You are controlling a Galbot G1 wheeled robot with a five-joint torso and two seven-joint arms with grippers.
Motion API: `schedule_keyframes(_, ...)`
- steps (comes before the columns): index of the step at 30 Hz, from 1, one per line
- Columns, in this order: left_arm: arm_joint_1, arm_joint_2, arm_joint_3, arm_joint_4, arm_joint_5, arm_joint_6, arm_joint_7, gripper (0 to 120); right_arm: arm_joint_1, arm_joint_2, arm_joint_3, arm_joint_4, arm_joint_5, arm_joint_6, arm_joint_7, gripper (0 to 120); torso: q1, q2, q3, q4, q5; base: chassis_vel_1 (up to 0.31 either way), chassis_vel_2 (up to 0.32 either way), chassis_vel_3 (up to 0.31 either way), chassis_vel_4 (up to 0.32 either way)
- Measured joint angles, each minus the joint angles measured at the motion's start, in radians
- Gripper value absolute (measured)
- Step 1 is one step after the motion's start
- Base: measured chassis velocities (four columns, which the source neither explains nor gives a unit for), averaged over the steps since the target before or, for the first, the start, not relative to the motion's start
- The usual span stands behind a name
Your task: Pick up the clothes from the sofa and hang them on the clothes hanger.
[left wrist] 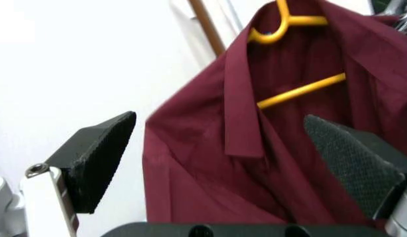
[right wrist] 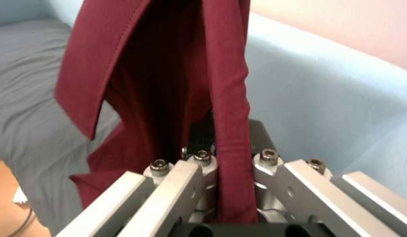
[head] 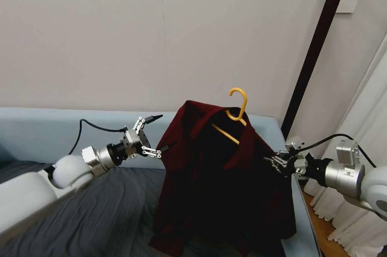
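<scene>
The right gripper [head: 271, 162], clamped on the shirt [head: 205, 184], could tug it off the hanger [left wrist: 302, 91]; the left gripper [head: 158, 133] gapes wide.

Open air over the sofa [head: 54, 127] seat on the left: the left gripper [head: 162, 131], fingers spread, has a clear run up to the shirt [head: 211, 190] shoulder. The shirt hangs wide mid-scene and blocks any straight pass between the arms. The right side is tight: the right gripper [head: 273, 163], clamped on the shirt edge, is near the dark pole [head: 314, 51] and curtain [head: 366, 94]. Free space above the hanger hook [head: 244, 103].
</scene>
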Motion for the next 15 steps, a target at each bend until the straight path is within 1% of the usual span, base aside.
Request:
schedule_keyframes(1, 0.030, -0.018, -0.015, -0.003, 0.011, 0.006, -0.025, 100, -0.002, 0.002, 0.007, 0.008, 0.015, -0.011, 0.022, 1, 0.000, 0.000, 0.000, 0.0001, -0.0002, 0.000, 0.000, 0.000, 0.000)
schedule_keyframes(2, 0.030, -0.018, -0.015, -0.003, 0.011, 0.006, -0.025, 100, -0.002, 0.002, 0.007, 0.008, 0.015, -0.011, 0.022, 1, 0.000, 0.000, 0.000, 0.0001, -0.0002, 0.000, 0.000, 0.000, 0.000)
schedule_keyframes(4, 0.115, -0.075, -0.066, 0.000, 0.048, 0.022, -0.078, 100, -0.006, 0.010, 0.021, 0.032, 0.053, -0.041, 0.074, 1, 0.000, 0.000, 0.000, 0.0000, -0.0002, 0.000, 0.000, 0.000, 0.000)
schedule_keyframes(6, 0.168, -0.135, -0.099, 0.009, 0.095, 0.041, -0.143, 100, -0.012, 0.024, 0.033, 0.055, 0.085, -0.067, 0.121, 1, 0.000, 0.000, 0.000, 0.0002, -0.0003, 0.000, 0.000, 0.000, 0.000)
schedule_keyframes(7, 0.168, -0.135, -0.099, 0.009, 0.095, 0.041, -0.143, 100, -0.012, 0.024, 0.033, 0.055, 0.085, -0.067, 0.121, 1, 0.000, 0.000, 0.000, 0.0002, -0.0003, 0.000, 0.000, 0.000, 0.000)
schedule_keyframes(9, 0.196, -0.183, -0.118, 0.015, 0.118, 0.057, -0.185, 100, -0.015, 0.033, 0.038, 0.066, 0.098, -0.076, 0.141, 1, 0.000, 0.000, 0.000, 0.0002, 0.0000, 0.000, 0.000, 0.000, 0.000)
schedule_keyframes(10, 0.213, -0.220, -0.129, 0.019, 0.133, 0.069, -0.213, 100, -0.016, 0.041, 0.040, 0.075, 0.107, -0.084, 0.161, 1, 0.000, 0.000, 0.000, 0.0001, -0.0003, 0.000, 0.000, 0.000, 0.000)
schedule_keyframes(11, 0.213, -0.220, -0.129, 0.019, 0.133, 0.069, -0.213, 100, -0.016, 0.041, 0.040, 0.075, 0.107, -0.084, 0.161, 1, 0.000, 0.000, 0.000, 0.0001, -0.0003, 0.000, 0.000, 0.000, 0.000)
schedule_keyframes(13, 0.237, -0.316, -0.141, 0.028, 0.166, 0.102, -0.280, 100, -0.016, 0.064, 0.041, 0.099, 0.119, -0.093, 0.190, 1, 0.000, 0.000, 0.000, -0.0002, 0.0000, 0.000, 0.000, 0.000, 0.000)
schedule_keyframes(15, 0.235, -0.355, -0.130, 0.034, 0.178, 0.126, -0.329, 100, -0.017, 0.069, 0.041, 0.116, 0.121, -0.095, 0.193, 1, 0.000, 0.000, 0.000, 0.0000, 0.0001, 0.000, 0.000, 0.000, 0.000)
